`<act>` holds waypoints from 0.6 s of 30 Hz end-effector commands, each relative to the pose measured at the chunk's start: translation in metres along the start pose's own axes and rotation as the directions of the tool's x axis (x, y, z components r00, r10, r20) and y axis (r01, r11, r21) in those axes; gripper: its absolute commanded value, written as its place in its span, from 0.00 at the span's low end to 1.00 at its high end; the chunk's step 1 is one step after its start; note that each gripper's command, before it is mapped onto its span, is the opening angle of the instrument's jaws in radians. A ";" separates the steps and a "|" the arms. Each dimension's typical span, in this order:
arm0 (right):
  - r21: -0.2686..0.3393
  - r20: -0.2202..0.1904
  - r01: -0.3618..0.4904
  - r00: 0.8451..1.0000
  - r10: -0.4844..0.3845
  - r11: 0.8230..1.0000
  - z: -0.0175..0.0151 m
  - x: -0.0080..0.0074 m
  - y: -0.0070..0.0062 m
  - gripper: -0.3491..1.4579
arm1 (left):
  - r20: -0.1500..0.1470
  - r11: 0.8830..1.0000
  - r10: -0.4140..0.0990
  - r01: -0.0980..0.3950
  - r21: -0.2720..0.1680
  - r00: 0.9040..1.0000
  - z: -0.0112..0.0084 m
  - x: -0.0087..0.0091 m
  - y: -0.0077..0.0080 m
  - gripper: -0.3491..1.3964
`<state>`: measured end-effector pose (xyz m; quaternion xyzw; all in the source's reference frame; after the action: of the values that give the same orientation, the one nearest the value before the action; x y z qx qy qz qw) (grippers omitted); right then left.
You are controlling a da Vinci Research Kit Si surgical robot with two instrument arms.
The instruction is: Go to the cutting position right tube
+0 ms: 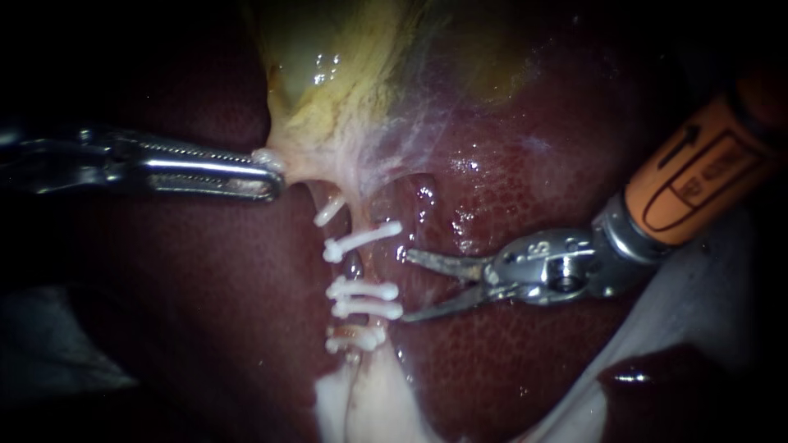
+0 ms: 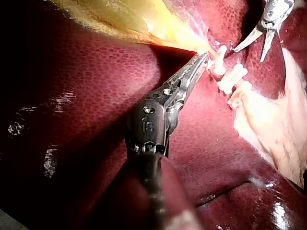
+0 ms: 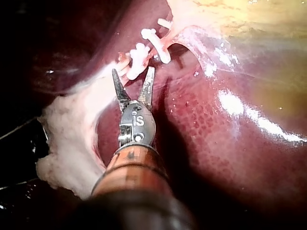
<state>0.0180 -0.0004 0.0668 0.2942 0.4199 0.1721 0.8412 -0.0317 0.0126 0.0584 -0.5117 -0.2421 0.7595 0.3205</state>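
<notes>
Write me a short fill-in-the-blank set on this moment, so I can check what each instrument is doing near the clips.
1. My left instrument is shut on pale tissue at the base of the yellowish ___.
2. My right instrument stands ___ beside the clips, gripping nothing.
3. The clips are coloured ___.
4. The dark red organ beneath both instruments is the ___.

Missing words: gallbladder; open; white; liver.

Looked like a surgical practice lab: bare liver [image 1: 205, 312] and yellowish gallbladder [image 1: 353, 74] lay exposed, white clips [image 1: 361, 289] sat on thin tubes [image 1: 366, 267], my left instrument [image 1: 273, 178] and right instrument [image 1: 408, 285] reached in, pale sheet [image 1: 714, 312] beside the liver.
</notes>
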 end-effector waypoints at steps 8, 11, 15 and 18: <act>0.061 -0.030 -0.082 0.996 0.084 0.995 0.0022 -0.0008 0.0025 0.99 | 0.000 1.000 0.001 -0.001 0.000 1.000 0.0000 -0.0001 0.0000 0.00; 0.089 -0.047 -0.096 0.994 0.100 0.991 0.0031 -0.0003 0.0030 0.99 | 0.000 1.000 0.001 -0.001 0.000 1.000 0.0000 -0.0001 0.0000 0.00; 0.134 -0.072 -0.111 0.990 0.121 0.985 0.0041 0.0005 0.0032 0.99 | 0.000 1.000 0.001 -0.001 0.000 1.000 0.0000 -0.0001 0.0000 0.00; 0.174 -0.088 -0.115 0.987 0.132 0.978 0.0048 0.0010 0.0033 0.99 | 0.000 1.000 0.001 -0.001 0.000 1.000 0.0000 -0.0001 0.0000 0.00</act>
<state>0.0226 0.0010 0.0706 0.3853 0.4581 0.2006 0.7755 -0.0316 0.0125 0.0585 -0.5118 -0.2417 0.7597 0.3203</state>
